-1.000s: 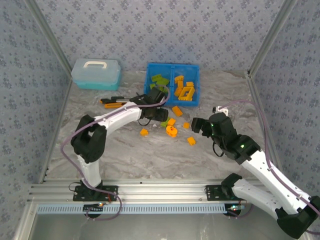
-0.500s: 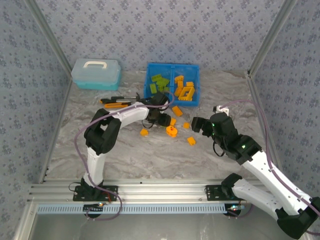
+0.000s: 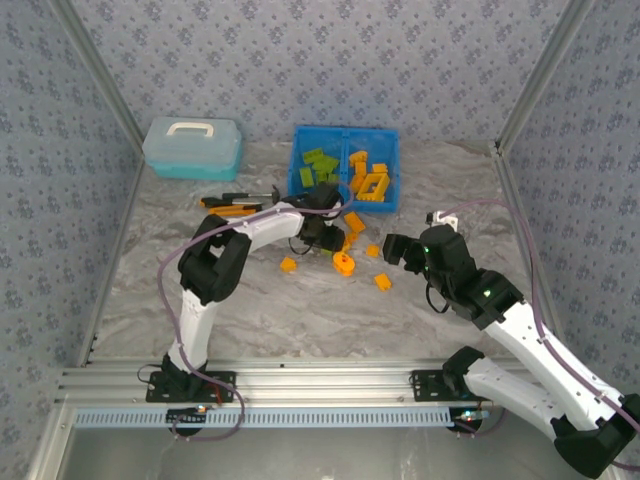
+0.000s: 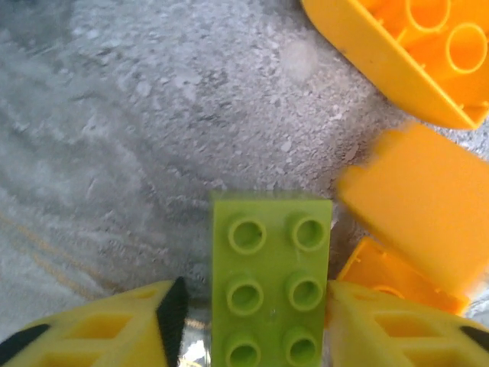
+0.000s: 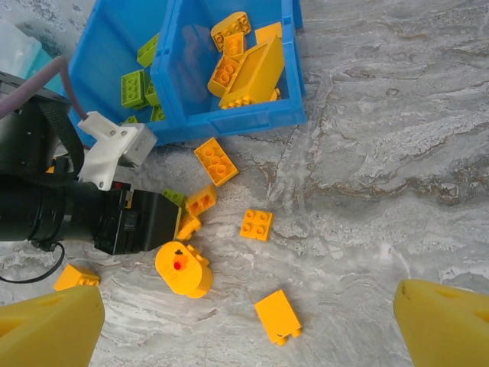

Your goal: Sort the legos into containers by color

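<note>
Saw a bin [image 3: 345, 129] at the table's [image 3: 300, 310] back, a lidded box [image 3: 192, 146] well to its left. Found bricks [image 3: 368, 180] in both compartments, loose bricks [image 3: 382, 282] just before it, a knife [image 3: 228, 208] left of those.

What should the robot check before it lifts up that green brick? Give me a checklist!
1. The lime green plastic brick sits between the fingers of the left gripper: ok.
2. Fingers tight on the brick: not ok, a gap shows on one side.
3. Nothing else in the grip: ok, but an orange plastic brick lies right beside it.
4. Bright blue plastic bin has room in the compartment with green bricks: ok.
5. Right gripper out of the way: ok, open, nothing between its fingers, apart from the left one.
</note>
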Robot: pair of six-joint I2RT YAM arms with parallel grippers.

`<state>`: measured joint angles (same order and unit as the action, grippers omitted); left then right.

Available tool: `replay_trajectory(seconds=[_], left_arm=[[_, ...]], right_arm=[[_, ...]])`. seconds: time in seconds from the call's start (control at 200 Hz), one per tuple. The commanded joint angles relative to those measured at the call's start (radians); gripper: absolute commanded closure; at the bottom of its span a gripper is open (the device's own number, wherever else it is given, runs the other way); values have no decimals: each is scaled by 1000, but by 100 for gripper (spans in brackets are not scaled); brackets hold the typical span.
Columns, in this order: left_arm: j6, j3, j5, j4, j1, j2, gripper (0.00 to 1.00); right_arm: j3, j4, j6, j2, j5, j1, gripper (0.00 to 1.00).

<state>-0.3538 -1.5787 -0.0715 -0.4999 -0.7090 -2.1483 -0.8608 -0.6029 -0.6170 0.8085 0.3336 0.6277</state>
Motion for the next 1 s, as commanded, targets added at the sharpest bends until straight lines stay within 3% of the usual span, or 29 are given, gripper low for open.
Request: replay_trajectory(seconds=[0.0,0.18,0.325,0.54,0.71,0.899,0.999], left_arm=[[15,-15,18,-46,-8,-25,58],[5,5,23,-39,-9,25,65],[-11,34,35,-14,-8,153,68],[53,-69,244,9,16,283,68],[66,-361,272,-21,108,109,69],[94,-941,290,-211,144,-240,68],[93,-1165,300,-251,155,-404,67]], right_arm=[[-12,-13,-4,-9,13,-5,0],[-8,-7,-5,-8,14,-8,0],[-9,-7,-4,-9,14,-7,0],[-8,-3,-4,-9,15,-7,0],[-8,-3,-5,-5,7,-7,0],[-13,-30,-38,-16,4,-6,0],[-7,-31,-42,-21,3,-5,0]])
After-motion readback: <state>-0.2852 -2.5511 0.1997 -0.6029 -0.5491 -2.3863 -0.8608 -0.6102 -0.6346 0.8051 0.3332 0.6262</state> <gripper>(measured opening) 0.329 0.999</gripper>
